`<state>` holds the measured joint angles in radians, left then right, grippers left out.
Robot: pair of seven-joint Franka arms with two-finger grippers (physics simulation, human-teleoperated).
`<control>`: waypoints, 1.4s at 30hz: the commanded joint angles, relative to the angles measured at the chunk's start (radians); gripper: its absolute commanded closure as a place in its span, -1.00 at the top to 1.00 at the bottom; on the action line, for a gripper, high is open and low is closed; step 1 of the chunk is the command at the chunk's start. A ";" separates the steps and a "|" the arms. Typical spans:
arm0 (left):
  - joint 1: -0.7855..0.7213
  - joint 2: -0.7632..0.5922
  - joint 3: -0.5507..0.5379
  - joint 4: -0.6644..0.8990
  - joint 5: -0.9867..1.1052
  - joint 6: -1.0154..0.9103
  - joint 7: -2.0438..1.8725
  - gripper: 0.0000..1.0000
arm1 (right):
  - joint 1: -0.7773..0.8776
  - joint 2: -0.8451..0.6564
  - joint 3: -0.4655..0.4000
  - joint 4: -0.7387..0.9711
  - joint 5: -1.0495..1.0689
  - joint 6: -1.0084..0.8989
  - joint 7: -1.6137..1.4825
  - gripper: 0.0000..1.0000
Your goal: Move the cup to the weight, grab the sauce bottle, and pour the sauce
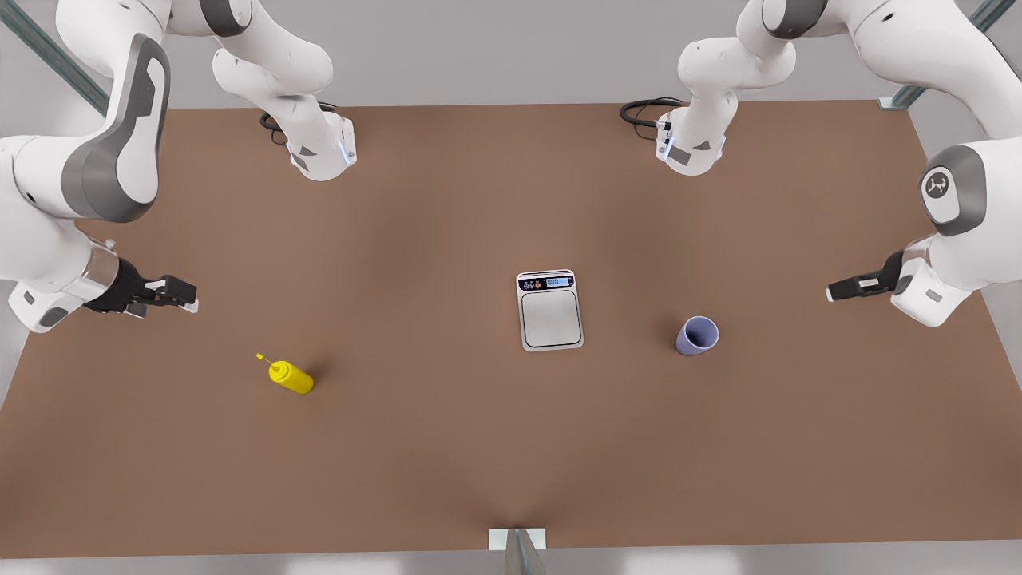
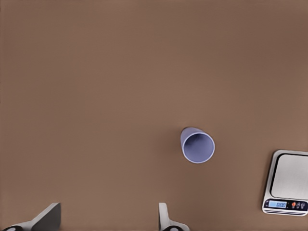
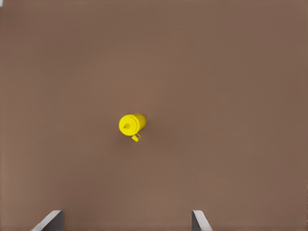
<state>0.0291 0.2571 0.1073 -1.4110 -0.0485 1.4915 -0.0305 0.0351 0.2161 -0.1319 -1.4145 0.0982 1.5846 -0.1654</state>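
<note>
The lavender-blue cup (image 1: pixel 697 335) stands upright on the brown table, to the front view's right of the weight (image 1: pixel 549 310); the left wrist view also takes in the cup (image 2: pixel 198 145) and the weight (image 2: pixel 288 184). The yellow sauce bottle (image 1: pixel 291 376) stands toward the front view's left, and the bottle (image 3: pixel 131 124) appears from above in the right wrist view. My left gripper (image 1: pixel 830 294) (image 2: pixel 107 222) hovers open at the front view's right, apart from the cup. My right gripper (image 1: pixel 192 300) (image 3: pixel 125 222) hovers open at the front view's left, apart from the bottle. Neither holds anything.
Both arm bases stand at the table's far edge with black cable loops (image 1: pixel 647 112) beside them. A small white bracket (image 1: pixel 517 540) sits at the middle of the near edge. Bare tabletop (image 1: pixel 431 431) stretches between the bottle and the weight.
</note>
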 commanded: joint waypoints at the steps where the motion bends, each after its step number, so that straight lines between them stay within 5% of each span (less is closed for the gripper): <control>1: -0.009 0.001 -0.001 0.000 0.047 -0.002 0.000 1.00 | 0.000 0.000 0.000 0.000 0.000 0.000 0.000 1.00; 10: -0.051 0.019 0.000 -0.060 0.002 0.024 -0.011 1.00 | -0.003 0.016 0.000 -0.003 -0.002 0.002 -0.069 1.00; 14: -0.110 -0.042 -0.020 -0.282 0.006 0.257 0.017 1.00 | -0.041 0.048 -0.002 -0.012 -0.002 0.041 -0.451 1.00; 20: -0.123 -0.018 -0.021 -0.540 -0.007 0.588 0.018 1.00 | -0.047 0.062 -0.003 -0.026 -0.008 0.052 -0.451 1.00; 25: -0.178 0.030 -0.021 -0.556 -0.051 0.714 -0.026 1.00 | -0.047 0.074 -0.003 -0.026 -0.008 0.052 -0.448 1.00; 31: -0.201 0.088 -0.021 -0.603 -0.062 0.809 -0.045 0.85 | -0.078 0.097 -0.003 -0.049 -0.006 0.081 -0.621 1.00; 36: -0.202 0.120 -0.018 -0.623 -0.067 0.826 -0.055 0.27 | -0.182 0.103 -0.002 -0.184 0.113 0.221 -1.198 1.00; 42: -0.229 0.172 -0.017 -0.623 -0.067 0.868 -0.095 0.14 | -0.280 0.203 -0.002 -0.205 0.307 0.235 -1.598 1.00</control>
<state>-0.2099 0.4316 0.0905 -2.0355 -0.1152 2.3672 -0.1278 -0.2673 0.4296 -0.1335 -1.6264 0.4464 1.8181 -1.8352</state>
